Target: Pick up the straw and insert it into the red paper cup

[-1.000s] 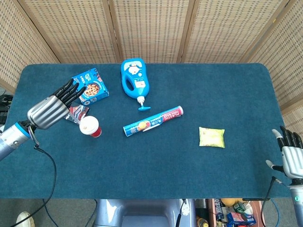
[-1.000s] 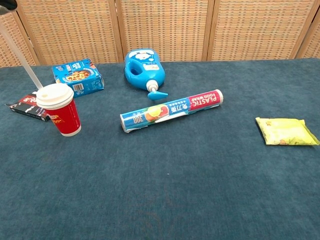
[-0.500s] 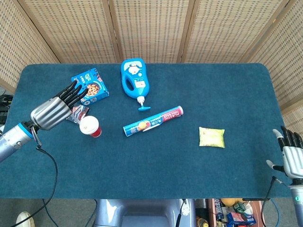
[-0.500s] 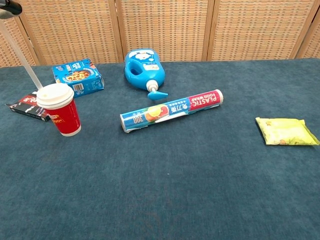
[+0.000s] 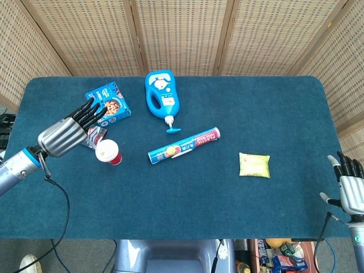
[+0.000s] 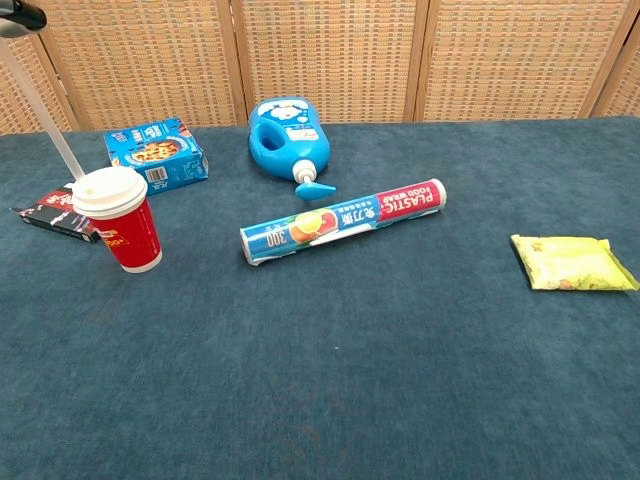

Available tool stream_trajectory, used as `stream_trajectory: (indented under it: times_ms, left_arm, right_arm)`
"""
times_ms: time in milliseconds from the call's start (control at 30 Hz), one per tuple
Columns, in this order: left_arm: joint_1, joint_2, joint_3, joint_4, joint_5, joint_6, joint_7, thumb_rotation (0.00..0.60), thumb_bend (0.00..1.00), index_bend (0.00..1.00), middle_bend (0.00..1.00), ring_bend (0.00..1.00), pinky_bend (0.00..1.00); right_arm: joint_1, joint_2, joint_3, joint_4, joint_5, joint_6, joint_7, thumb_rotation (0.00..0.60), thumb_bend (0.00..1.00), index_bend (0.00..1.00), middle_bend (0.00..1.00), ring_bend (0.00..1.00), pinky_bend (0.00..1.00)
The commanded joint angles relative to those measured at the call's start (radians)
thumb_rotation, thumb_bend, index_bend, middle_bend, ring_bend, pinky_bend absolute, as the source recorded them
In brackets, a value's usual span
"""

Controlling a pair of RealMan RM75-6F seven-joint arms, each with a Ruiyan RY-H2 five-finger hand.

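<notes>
The red paper cup (image 5: 108, 152) (image 6: 120, 220) with a white lid stands upright at the table's left. A pale straw (image 6: 45, 115) leans up and to the left from the lid's left edge and leaves the chest view at the left border. My left hand (image 5: 63, 133) hovers just left of the cup with its fingers stretched out; one dark fingertip (image 6: 22, 15) shows above the straw. The hand hides the straw's upper end, so I cannot tell whether it holds it. My right hand (image 5: 348, 187) is off the table's front right corner, fingers apart and empty.
A dark flat packet (image 5: 94, 136) lies behind the cup under my left hand. A blue snack box (image 5: 108, 103), a blue pump bottle (image 5: 160, 94), a roll of plastic wrap (image 5: 183, 145) and a yellow packet (image 5: 253, 165) lie across the table.
My left hand has shifted slightly to the right, toward the cup. The straw, the cup and the right hand have stayed put.
</notes>
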Motion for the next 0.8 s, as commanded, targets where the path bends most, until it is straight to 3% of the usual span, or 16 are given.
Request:
stream_trajectory:
  times_ms: [33,800]
  left_arm:
    - [-0.001,-0.001,0.000,-0.002,0.000,-0.003,0.005,0.600,0.37,0.64,0.00,0.00,0.00]
    - [-0.037,-0.031,0.015,-0.043,0.028,-0.104,0.137,0.600,0.37,0.64,0.00,0.00,0.00]
  right_arm:
    - [0.000,0.001,0.000,0.000,0.000,0.000,0.001,0.600,0.00,0.00,0.00,0.00,0.00]
    - [0.003,0.001,-0.001,0.004,0.001,-0.010,0.011,0.600,0.00,0.00,0.00,0.00,0.00]
